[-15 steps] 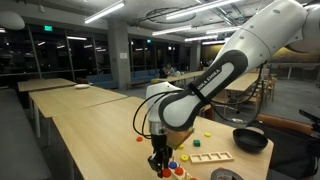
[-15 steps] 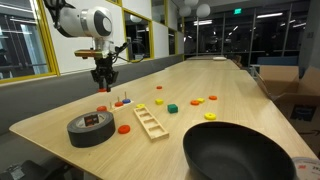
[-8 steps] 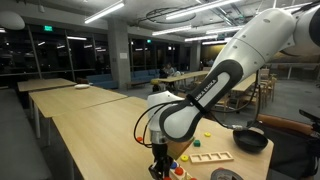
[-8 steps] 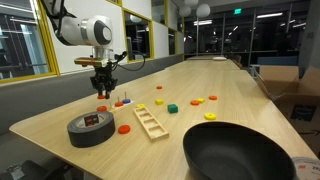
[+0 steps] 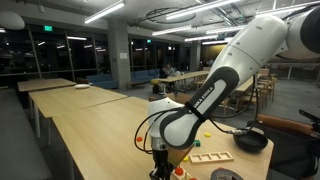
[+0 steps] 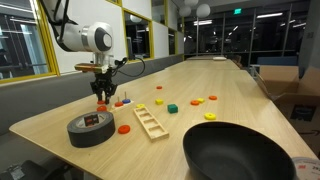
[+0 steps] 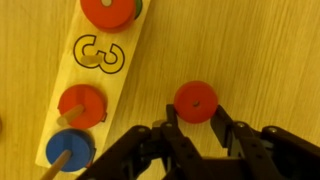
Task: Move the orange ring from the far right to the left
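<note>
in the wrist view the top edge is cutting off the red ring point(image 7: 108, 10) and the numbered board point(image 7: 95, 55), and the claw point(image 7: 196, 112) is running off the bottom. whether its fingers point(image 7: 170, 122) are touching the loose ring point(image 7: 196, 98) is not showing clearly. in an exterior view the frame is cropping the claw point(image 5: 160, 170) tips and the tape roll point(image 5: 227, 175). in an exterior view the bottom edge is cutting the black pan point(image 6: 240, 155), and the pegged rings point(image 6: 120, 102) are looking too small to count.
</note>
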You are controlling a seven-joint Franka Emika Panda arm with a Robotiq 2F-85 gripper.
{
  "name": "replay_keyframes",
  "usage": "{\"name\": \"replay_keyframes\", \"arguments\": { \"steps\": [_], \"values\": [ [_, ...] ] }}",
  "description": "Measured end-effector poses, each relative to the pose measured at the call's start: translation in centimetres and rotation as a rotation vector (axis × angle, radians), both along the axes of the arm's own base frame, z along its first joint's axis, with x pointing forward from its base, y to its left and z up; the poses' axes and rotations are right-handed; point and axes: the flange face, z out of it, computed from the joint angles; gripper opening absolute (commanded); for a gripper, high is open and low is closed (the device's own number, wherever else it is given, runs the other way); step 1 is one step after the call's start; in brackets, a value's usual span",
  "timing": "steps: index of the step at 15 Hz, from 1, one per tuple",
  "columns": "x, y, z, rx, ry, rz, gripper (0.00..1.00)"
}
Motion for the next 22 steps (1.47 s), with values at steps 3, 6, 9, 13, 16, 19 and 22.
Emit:
{"name": "replay_keyframes", "arguments": {
  "steps": [3,6,9,13,16,19,22],
  "values": [
    [0.0,0.0,0.0,0.001,-0.002,-0.001,0.79],
    [0.1,0.0,0.3,0.002,-0.007,-0.002,1.0],
    [0.3,-0.1,1.6,0.006,-0.03,-0.002,1.0],
    [0.6,-1.0,6.5,-0.01,-0.079,0.003,1.0],
    [0.0,-3.3,12.2,-0.055,-0.117,0.001,1.0],
    [-1.6,-6.8,17.8,-0.104,-0.142,0.002,1.0],
    [-4.1,-10.8,22.6,-0.128,-0.142,0.032,1.0]
  ]
}}
